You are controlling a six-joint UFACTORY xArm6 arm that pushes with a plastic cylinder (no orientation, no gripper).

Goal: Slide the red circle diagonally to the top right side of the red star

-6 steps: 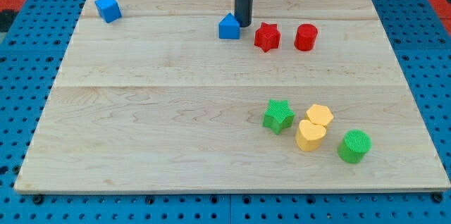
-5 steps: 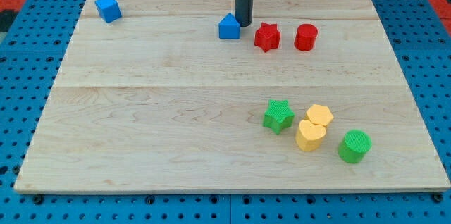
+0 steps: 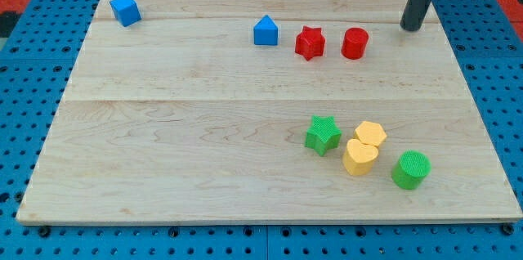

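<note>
The red circle [image 3: 355, 43] stands on the wooden board in the view's upper right part. The red star [image 3: 310, 42] sits just to its left, apart from it, at about the same height. My tip [image 3: 411, 27] rests on the board to the right of the red circle and slightly above it, a clear gap away. It touches no block.
A blue house-shaped block [image 3: 265, 31] sits left of the red star. A blue cube [image 3: 126, 10] is at the top left. A green star [image 3: 324, 135], a yellow hexagon [image 3: 370, 135], a yellow heart [image 3: 359, 157] and a green cylinder [image 3: 410, 169] cluster at the lower right.
My tip has moved from beside the blue house-shaped block far to the view's right, past the red star and red circle. No block has moved.
</note>
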